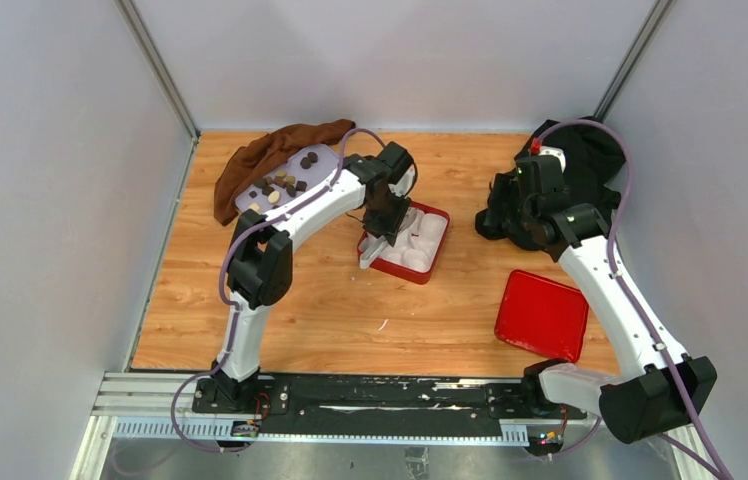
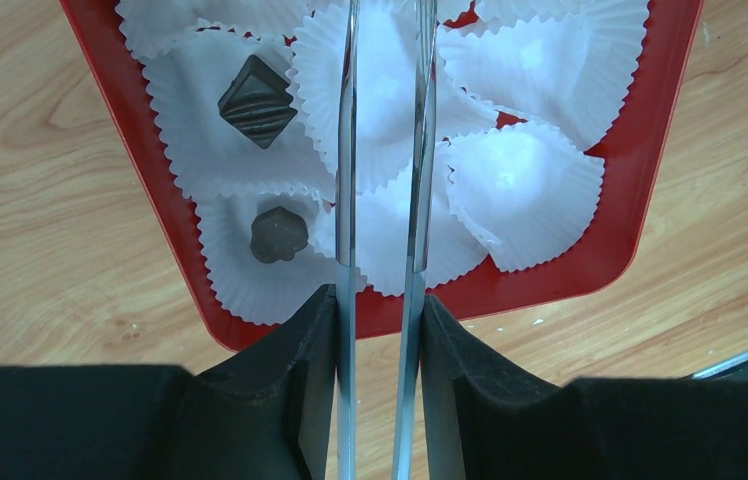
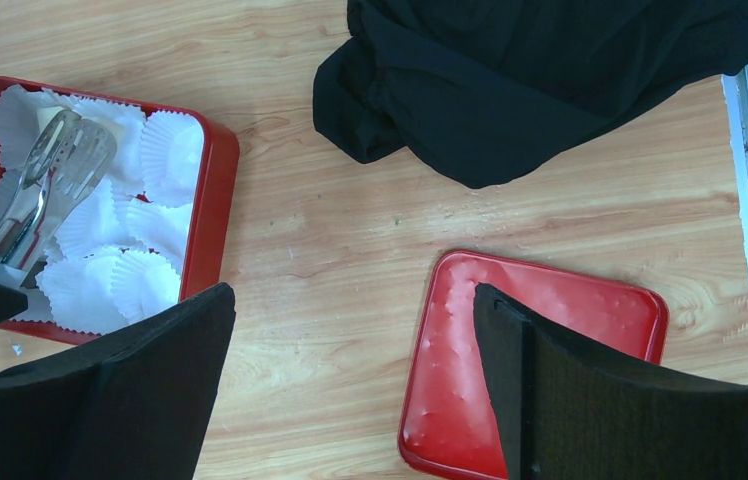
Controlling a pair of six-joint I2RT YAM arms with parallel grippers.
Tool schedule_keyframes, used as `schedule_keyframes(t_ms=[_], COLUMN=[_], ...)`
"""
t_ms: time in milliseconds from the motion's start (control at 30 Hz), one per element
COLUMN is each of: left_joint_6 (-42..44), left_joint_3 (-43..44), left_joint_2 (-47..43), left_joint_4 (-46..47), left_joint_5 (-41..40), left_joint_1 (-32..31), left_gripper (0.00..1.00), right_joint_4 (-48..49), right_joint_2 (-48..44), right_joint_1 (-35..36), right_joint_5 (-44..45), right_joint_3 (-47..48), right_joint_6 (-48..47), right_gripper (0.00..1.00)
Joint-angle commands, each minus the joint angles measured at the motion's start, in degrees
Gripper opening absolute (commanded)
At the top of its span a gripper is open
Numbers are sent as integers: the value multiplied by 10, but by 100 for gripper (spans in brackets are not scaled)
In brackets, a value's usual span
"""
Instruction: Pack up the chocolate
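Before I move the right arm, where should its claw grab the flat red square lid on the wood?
Take the flat red square lid by the raised rim of its edge facing the red box of white paper cups, coming straight down. It lies flat on the wooden table, so the rim is probably the only pinch, and the open right claw hangs behind the lid, by the black cloth.

Plain light-grey walls (image 1: 400, 60) on three sides, metal corner posts (image 1: 155, 65) at the back. Wood-grain surface (image 1: 330, 330), faint scuffs. Aluminium rail (image 1: 145, 405) along near edge, black plate (image 1: 380, 395) across it. Lighting even and diffuse, shadows soft.
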Motion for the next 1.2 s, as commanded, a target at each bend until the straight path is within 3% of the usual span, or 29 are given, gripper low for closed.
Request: schedule_keyframes(t_ms=[0, 167, 367, 433, 667, 833, 1100, 1167], left_joint_6=[-1, 4, 7, 8, 12, 16, 2, -4], left_joint_3=[6, 5, 6, 8, 32, 3, -111, -136], left_joint_2=[-15, -16, -17, -20, -76, -127, -200, -210], left_joint_4=[1, 1, 1, 0, -22, -34, -34, -33], left_joint_5=[-4, -6, -3, -1, -17, -24, -47, -56], left_joint_1=[-1, -1, -1, -1, 0, 26, 151, 194], left_gripper=[28, 40, 43, 40, 14, 1, 0, 6], right_joint_4=[-11, -11, -11, -11, -11, -10, -5, -4], right_joint_2=[-7, -11, -13, -11, -8, -2, 7, 10], right_joint_1=[-4, -4, -4, -4, -4, -4, -4, -4], right_joint_5=[3, 4, 3, 3, 2, -2, -9, -11], right_joint_3=[-3, -7, -7, -6, -4, -1, 1, 2], right_joint_6=[2, 6, 12, 12, 14, 15, 12, 11], right_gripper=[93, 93, 93, 92, 93, 92, 93, 93])
